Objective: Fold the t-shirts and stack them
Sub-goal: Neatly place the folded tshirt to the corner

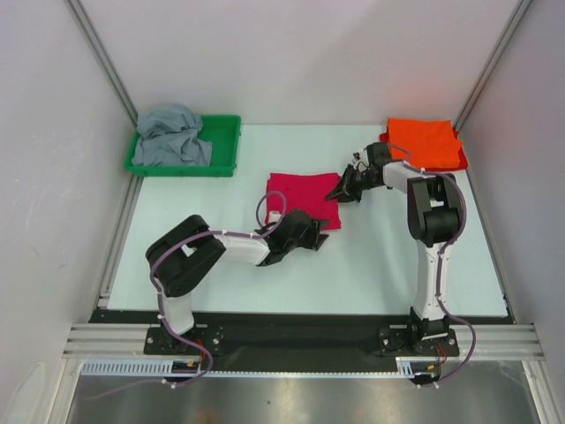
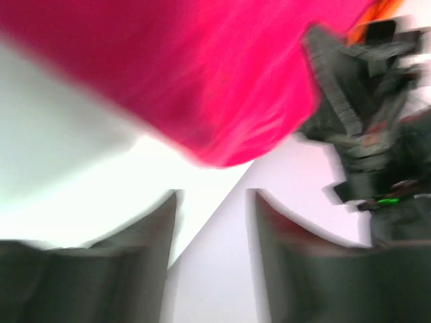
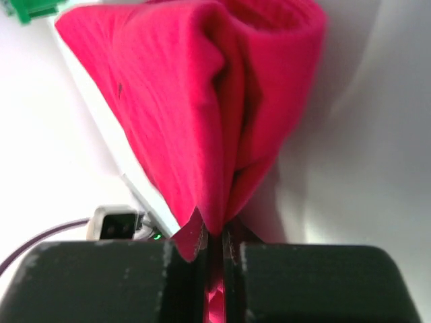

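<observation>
The crimson-pink t-shirt [image 1: 302,196] lies folded mid-table. My right gripper [image 1: 342,192] is shut on its right edge, and the cloth [image 3: 202,114] bunches up between the closed fingers in the right wrist view. My left gripper [image 1: 311,231] sits at the shirt's near edge; its jaws [image 2: 212,202] stand apart with bare table between them and the pink cloth [image 2: 202,87] just beyond the tips. The orange t-shirt [image 1: 424,143] lies folded at the far right. The grey t-shirt [image 1: 172,137] is crumpled in the tray.
A green plastic tray [image 1: 225,141] stands at the far left holding the grey shirt. White walls with metal rails close in the table on the left, right and back. Both arm bases sit on the near edge.
</observation>
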Motion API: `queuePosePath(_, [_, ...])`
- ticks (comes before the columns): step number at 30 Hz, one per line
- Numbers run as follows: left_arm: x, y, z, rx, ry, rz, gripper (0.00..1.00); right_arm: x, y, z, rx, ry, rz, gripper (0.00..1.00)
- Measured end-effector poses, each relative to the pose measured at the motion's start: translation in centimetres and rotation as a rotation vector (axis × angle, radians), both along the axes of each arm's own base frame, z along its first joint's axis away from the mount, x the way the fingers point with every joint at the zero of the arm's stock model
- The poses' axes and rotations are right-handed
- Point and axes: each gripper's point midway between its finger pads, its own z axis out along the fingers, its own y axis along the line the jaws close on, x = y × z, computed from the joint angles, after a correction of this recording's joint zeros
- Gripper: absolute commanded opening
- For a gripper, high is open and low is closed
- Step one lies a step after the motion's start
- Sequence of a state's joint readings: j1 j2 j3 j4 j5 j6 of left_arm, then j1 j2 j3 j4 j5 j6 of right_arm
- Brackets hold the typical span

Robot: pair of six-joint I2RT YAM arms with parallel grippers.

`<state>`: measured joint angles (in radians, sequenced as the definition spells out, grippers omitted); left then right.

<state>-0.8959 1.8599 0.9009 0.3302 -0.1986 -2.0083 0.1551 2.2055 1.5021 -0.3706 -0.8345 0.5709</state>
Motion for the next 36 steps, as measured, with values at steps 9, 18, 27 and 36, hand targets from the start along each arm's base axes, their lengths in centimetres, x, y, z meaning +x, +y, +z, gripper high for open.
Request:
queuePosePath(9, [-2.5, 2.4, 6.2, 0.167, -0.132, -0.212, 0.65, 6.2, -2.1, 7.2, -0.371, -0.288, 0.035, 0.00])
queuePosePath(18, [-9.3, 11.1, 14.3, 0.332, -0.587, -0.408, 0.64, 9.7, -7.7, 9.6, -0.776, -0.413, 0.046, 0.00])
queuePosePath(27, [-13.3, 15.9, 12.8, 0.490, -0.764, -0.547, 0.63, 9.8, -14.9, 7.4, -1.169, -0.344, 0.060, 0.00])
queuePosePath(36, [-14.8, 16.8, 8.8, 0.569, -0.716, -0.678, 0.63, 12.1, -18.4, 10.8, -1.319, -0.451, 0.023, 0.00])
